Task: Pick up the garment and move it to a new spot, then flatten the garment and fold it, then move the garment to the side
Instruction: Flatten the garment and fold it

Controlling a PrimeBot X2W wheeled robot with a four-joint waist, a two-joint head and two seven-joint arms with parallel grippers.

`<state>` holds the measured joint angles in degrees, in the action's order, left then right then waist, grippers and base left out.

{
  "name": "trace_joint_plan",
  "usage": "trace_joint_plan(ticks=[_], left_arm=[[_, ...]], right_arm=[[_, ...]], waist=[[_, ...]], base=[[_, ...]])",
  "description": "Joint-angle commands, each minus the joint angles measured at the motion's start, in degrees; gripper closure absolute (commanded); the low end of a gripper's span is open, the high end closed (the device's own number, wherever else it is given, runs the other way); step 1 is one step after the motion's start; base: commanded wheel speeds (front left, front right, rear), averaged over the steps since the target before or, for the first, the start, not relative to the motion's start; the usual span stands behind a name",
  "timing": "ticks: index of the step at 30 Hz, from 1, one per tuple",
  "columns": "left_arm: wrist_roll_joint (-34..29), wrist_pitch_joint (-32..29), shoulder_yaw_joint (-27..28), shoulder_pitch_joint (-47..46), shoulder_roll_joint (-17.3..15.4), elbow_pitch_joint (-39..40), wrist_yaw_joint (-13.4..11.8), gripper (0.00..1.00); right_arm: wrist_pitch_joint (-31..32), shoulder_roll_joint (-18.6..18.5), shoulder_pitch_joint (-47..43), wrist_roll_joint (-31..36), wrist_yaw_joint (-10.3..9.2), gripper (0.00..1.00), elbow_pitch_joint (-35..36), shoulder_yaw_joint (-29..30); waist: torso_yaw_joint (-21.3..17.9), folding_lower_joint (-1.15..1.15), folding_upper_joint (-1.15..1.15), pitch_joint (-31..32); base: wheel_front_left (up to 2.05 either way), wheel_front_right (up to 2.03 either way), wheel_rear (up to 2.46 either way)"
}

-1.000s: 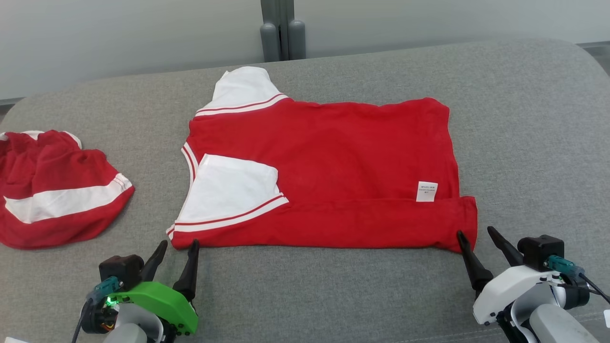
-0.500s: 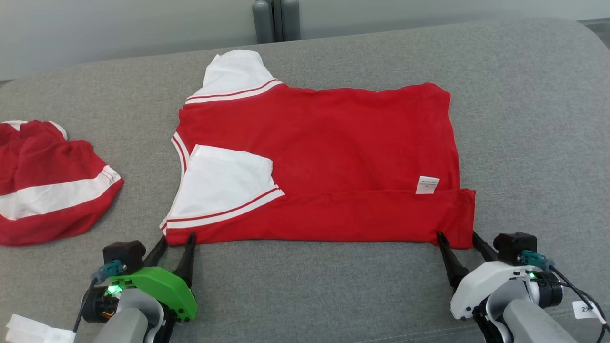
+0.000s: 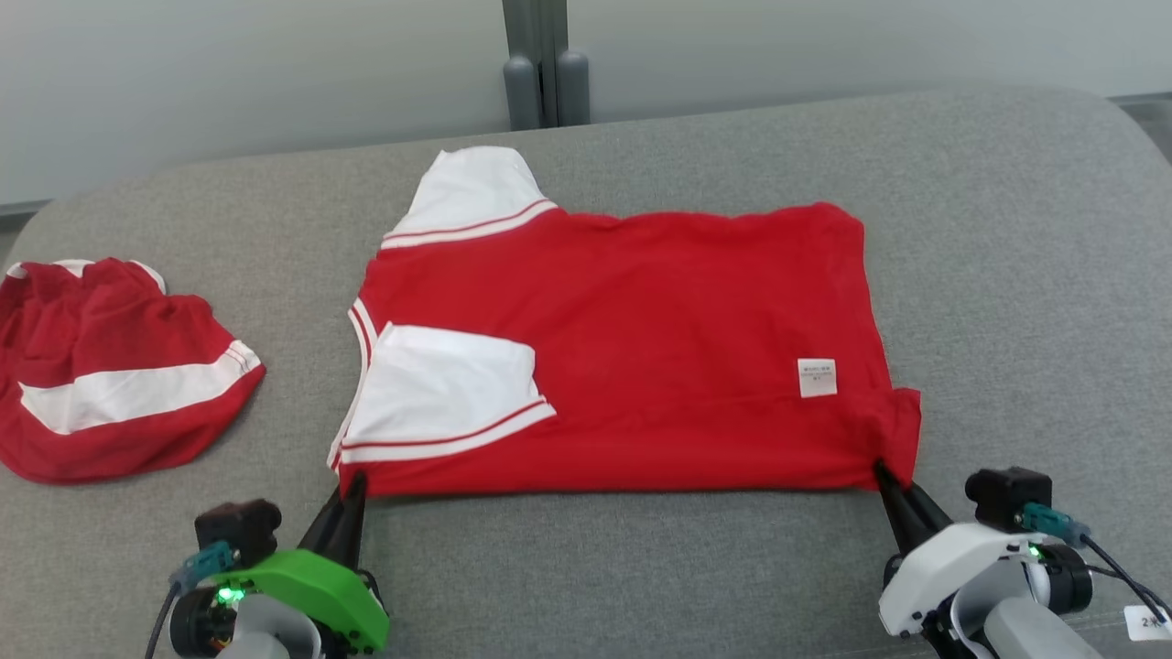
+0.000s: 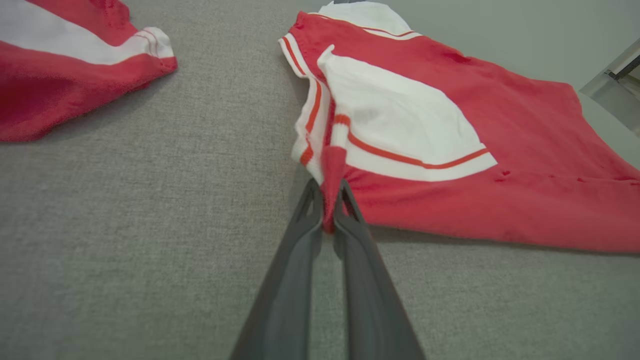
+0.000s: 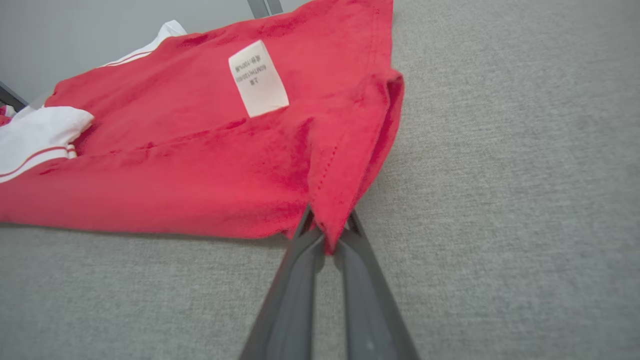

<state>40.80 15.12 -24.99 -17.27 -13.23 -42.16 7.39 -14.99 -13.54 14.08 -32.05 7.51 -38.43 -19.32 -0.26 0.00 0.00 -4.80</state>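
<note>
The garment [image 3: 641,348] is a red shirt with white sleeves, spread on the grey cushion, its near side folded over; a white label [image 3: 817,377] shows near its right end. My left gripper [image 3: 352,485] is shut on the garment's near left corner [image 4: 330,200], pinching a tuft of red cloth. At the near right corner [image 5: 330,230] my right gripper [image 3: 884,474] is shut on the hem [image 5: 350,165], which lifts slightly off the surface.
A second red and white garment [image 3: 110,375] lies crumpled at the left of the grey cushioned surface [image 3: 1007,275]. A grey post [image 3: 540,64] stands behind the far edge. A small white tag [image 3: 1144,622] sits at the lower right.
Both grippers moved onto the garment's near corners and shut on them. The near hem has bunched slightly at each corner. The camera has shifted between frames.
</note>
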Motion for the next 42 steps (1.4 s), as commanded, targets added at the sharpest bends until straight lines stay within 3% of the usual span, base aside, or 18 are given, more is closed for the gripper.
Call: trace_joint_plan(ticks=[1,10,17,18,19,20,32,42], left_arm=[[-0.4,0.0,1.3,2.7,-0.1,1.4,0.2,1.0],[-4.0,0.0,4.8,15.3,2.7,9.6,0.2,1.0],[-5.2,0.0,5.4,18.8,4.6,9.8,0.2,1.0],[-5.5,0.0,5.4,18.7,4.7,9.4,0.2,0.57],[-5.7,0.0,5.5,18.4,4.8,9.2,0.2,0.08],[-5.9,0.0,5.6,18.0,5.1,8.8,0.2,0.0],[-11.8,0.0,15.5,13.4,4.3,17.3,-0.8,0.0],[-19.9,0.0,20.5,11.1,2.8,23.6,-1.9,0.0]], right_arm=[[-0.2,-0.9,-2.1,-0.8,-0.06,1.0,1.1,0.0],[3.2,-5.7,-10.7,-2.9,-0.07,1.0,9.0,1.1],[5.9,-4.3,-15.8,-2.5,-0.07,1.0,11.7,4.4],[5.8,-3.8,-15.9,-2.3,-0.06,0.24,12.0,4.9],[5.9,-3.5,-16.0,-2.2,-0.07,0.0,11.9,5.3],[5.3,-3.0,-15.9,-1.8,-0.07,0.0,12.0,6.1],[0.3,1.0,-12.4,4.8,-0.06,0.0,19.0,13.1],[-0.2,5.1,-13.5,12.4,-0.06,0.0,26.8,12.7]], waist=[[0.2,0.0,0.0,3.2],[1.4,0.0,0.0,6.0],[2.6,0.0,0.0,6.5],[2.6,0.0,0.0,6.6],[2.6,0.0,0.0,6.7],[2.7,0.0,0.0,6.8],[2.2,0.0,0.0,8.3],[2.3,0.0,0.0,8.7]], base=[[0.0,0.0,0.0],[0.0,0.0,0.0],[0.0,0.0,0.0],[0.0,0.0,0.0],[0.0,0.0,0.0],[0.0,0.0,0.0],[0.0,0.0,0.0],[0.0,0.0,0.0]])
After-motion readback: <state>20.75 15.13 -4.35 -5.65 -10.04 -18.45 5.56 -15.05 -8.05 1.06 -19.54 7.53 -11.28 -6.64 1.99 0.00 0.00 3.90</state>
